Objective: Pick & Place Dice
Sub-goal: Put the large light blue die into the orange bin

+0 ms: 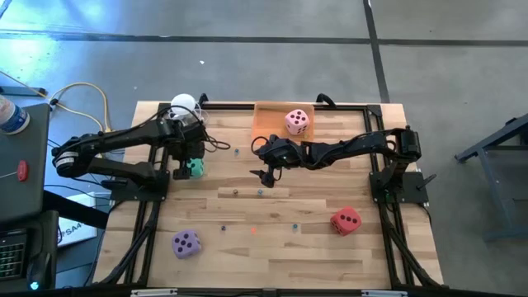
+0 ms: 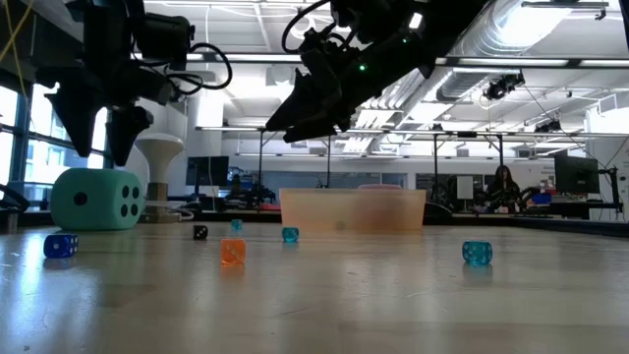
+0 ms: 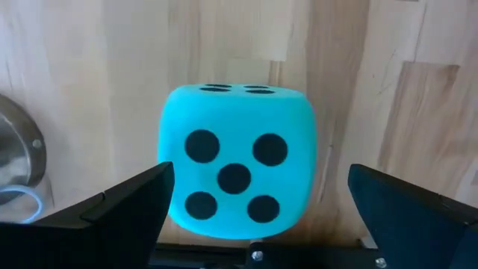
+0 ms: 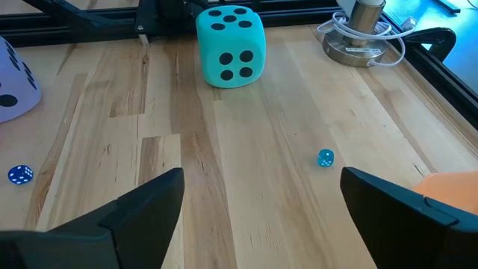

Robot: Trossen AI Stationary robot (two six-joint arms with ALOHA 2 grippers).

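Four large dice are sitting in view: the pink die [image 1: 297, 121] is resting inside the orange tray [image 1: 268, 115] at the table's [image 1: 272, 247] far edge, the teal die [image 1: 195, 167] is lying on the wood near the far left, the purple die [image 1: 186, 242] is sitting at the near left, and the red die [image 1: 346, 220] is sitting at the near right. The left gripper [image 1: 186, 169] is hanging directly over the teal die, jaws spread wide to either side of it and not touching it. The right gripper [image 1: 266, 175] is hovering above mid-table, just in front of the tray, jaws standing open and holding nothing. Small dice [image 2: 232, 252] are lying scattered across the table.
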